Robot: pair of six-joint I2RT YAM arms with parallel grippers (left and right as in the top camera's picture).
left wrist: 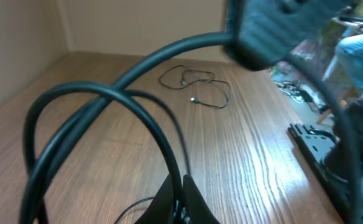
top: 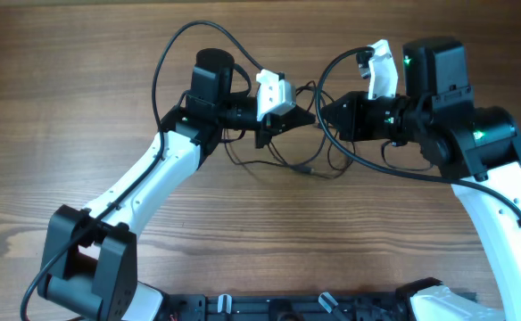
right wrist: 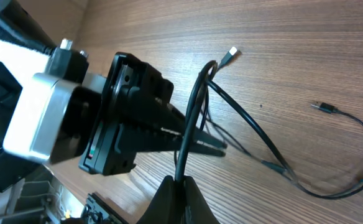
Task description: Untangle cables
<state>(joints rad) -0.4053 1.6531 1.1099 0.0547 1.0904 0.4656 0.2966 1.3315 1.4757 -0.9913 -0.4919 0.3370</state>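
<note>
The 2 claws sit nose to nose over the middle of the surface. The left claw points right and the right claw points left, with their tips just apart. The cables lie in a loose tangle on the wood under that gap and slightly toward the robot's side. The tangle spreads left to right, so both arms are about equally near. The right claw is closed on 1 thin strand; in the right wrist view it rises from the tips, crosses the left claw's fingers and ends near a white plug. A dark plug lies on the far loop. The left claw is closed too, but whether it pinches a strand is hidden. Any parting pull would likely run along that left-right line.
</note>
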